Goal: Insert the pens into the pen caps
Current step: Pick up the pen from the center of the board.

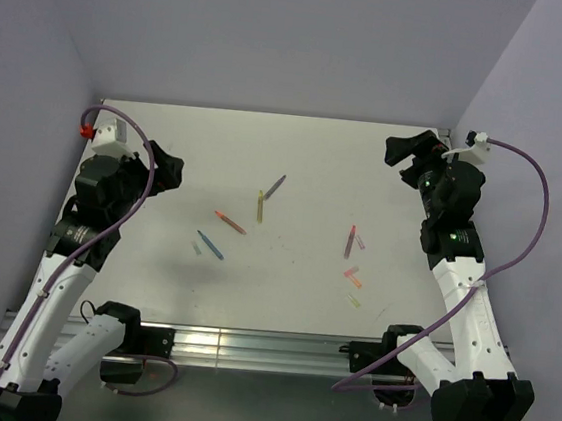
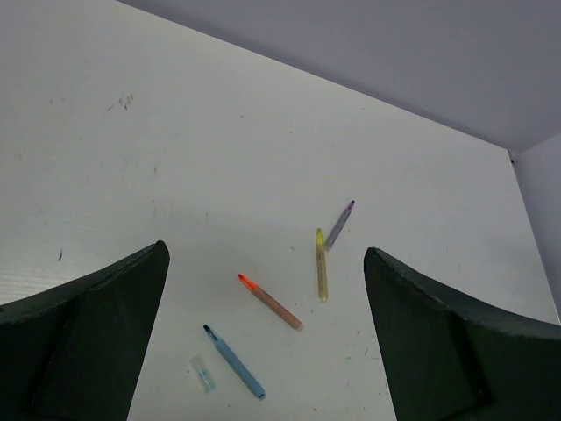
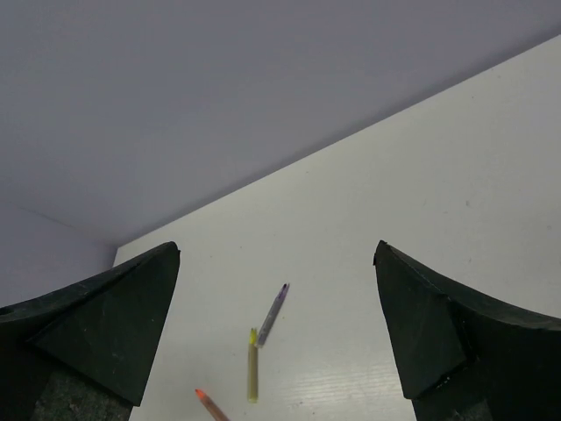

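Note:
Five pens lie on the white table (image 1: 316, 164): grey-purple (image 1: 275, 186), yellow (image 1: 259, 206), orange (image 1: 229, 222), blue (image 1: 210, 244) and pink-red (image 1: 350, 241). Four pen caps lie loose: pale blue (image 1: 196, 248) beside the blue pen, pink (image 1: 360, 243), orange (image 1: 352, 274) and yellow-green (image 1: 353, 300). My left gripper (image 1: 170, 171) hangs open and empty above the table, left of the pens. My right gripper (image 1: 408, 153) is open and empty at the far right. The left wrist view shows the blue pen (image 2: 234, 362), pale blue cap (image 2: 202, 373), orange pen (image 2: 270, 302) and yellow pen (image 2: 321, 265) between its fingers.
Lilac walls close the table at the back and both sides. A metal rail (image 1: 257, 347) runs along the near edge between the arm bases. The right wrist view shows the grey-purple pen (image 3: 272, 314) and yellow pen (image 3: 252, 377) far below.

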